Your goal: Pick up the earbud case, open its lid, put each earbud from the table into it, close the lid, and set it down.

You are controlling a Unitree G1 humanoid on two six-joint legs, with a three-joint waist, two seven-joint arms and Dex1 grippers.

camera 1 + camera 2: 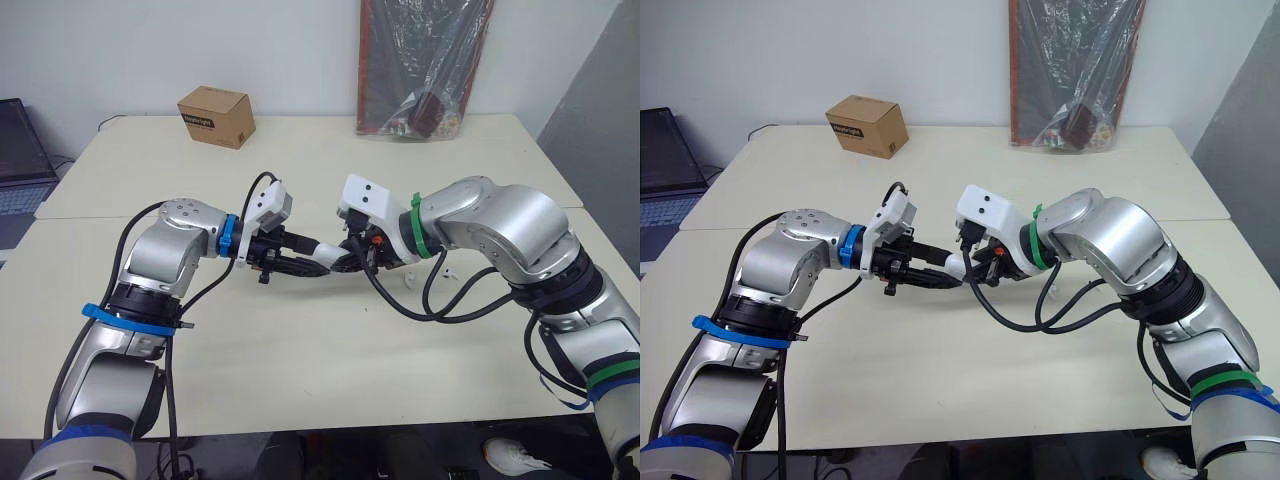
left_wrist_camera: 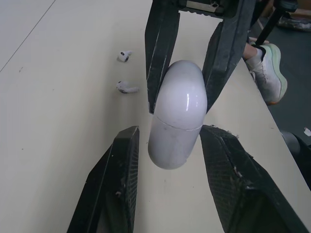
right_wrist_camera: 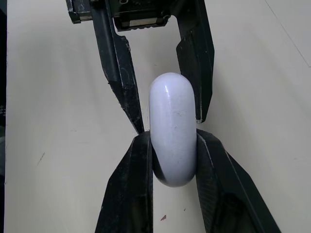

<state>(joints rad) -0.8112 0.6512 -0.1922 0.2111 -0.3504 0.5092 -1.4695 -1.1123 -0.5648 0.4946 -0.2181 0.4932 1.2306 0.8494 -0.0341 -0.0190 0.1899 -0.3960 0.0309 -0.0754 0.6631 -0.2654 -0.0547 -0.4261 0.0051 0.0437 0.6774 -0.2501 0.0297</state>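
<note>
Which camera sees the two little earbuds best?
The left wrist view: one earbud and the other earbud lie clear on the table. Both eye views show them as tiny white specks by the right arm.

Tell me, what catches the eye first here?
Two robot arms meet tip to tip over the middle of the table. A white earbud case is clamped by the right gripper, while the left gripper has its fingers open on either side of it. Two small earbuds lie loose on the table by the right arm.
</note>
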